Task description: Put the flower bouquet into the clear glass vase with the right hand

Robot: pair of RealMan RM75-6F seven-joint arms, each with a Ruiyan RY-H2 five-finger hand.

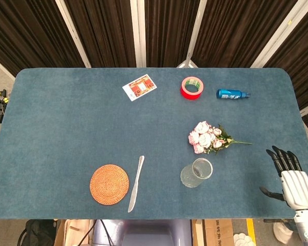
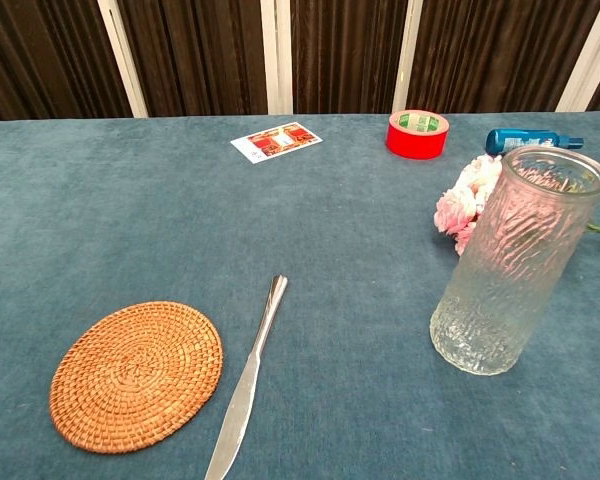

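A bouquet of pink flowers [image 1: 207, 137] lies on the blue table, its green stem pointing right. In the chest view the bouquet [image 2: 465, 203] shows partly behind the vase. The clear glass vase [image 1: 196, 172] stands upright just in front of the flowers and looks empty; the chest view shows the vase [image 2: 512, 262] at the right. My right hand [image 1: 287, 177] hovers at the table's front right corner, fingers spread, holding nothing, well to the right of vase and bouquet. My left hand appears in neither view.
A woven round coaster [image 1: 109, 184] and a butter knife [image 1: 136, 183] lie at the front left. At the back are a printed card [image 1: 139, 87], a red tape roll [image 1: 192, 87] and a blue bottle [image 1: 232, 94] lying on its side.
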